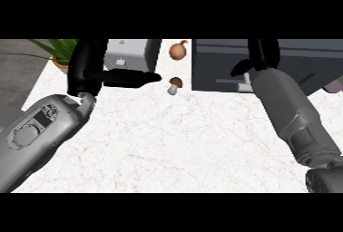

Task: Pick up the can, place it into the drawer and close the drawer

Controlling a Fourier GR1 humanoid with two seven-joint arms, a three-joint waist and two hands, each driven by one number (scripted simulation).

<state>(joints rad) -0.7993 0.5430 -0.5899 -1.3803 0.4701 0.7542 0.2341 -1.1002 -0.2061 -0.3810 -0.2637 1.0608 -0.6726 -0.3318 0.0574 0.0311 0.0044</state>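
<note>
The counter point(167, 149) was a white marble slab, smooth and crossed by faint reddish-grey veins. At its far right stood the drawer unit point(214, 59), a blocky dark grey box with flat matt faces and a paler strip along its near edge. The right forearm point(295, 122), a rounded grey cylinder with panel seams, rose from the near right corner to that box, and the black right hand point(258, 56) lay over the unit's front. Whether that hand was spread or closed on anything could not be told, as its upper part ran out of view. The can could not be made out anywhere, so its place could not be told either. At the left, the bulkier grey left forearm point(40, 131) carried a round inset disc on its casing. The glossy black left hand point(87, 63) stood upright with straight fingers and its thumb stretched wide to the right, holding nothing. Just beyond the thumb tip lay a small mushroom point(175, 84) with a brown domed cap and a pale stubby stem. Farther back sat a brown, pear-shaped bulb point(178, 50), a boxy light grey appliance point(130, 54), and a potted plant point(60, 52) with thin green blades in a terracotta pot.
</note>
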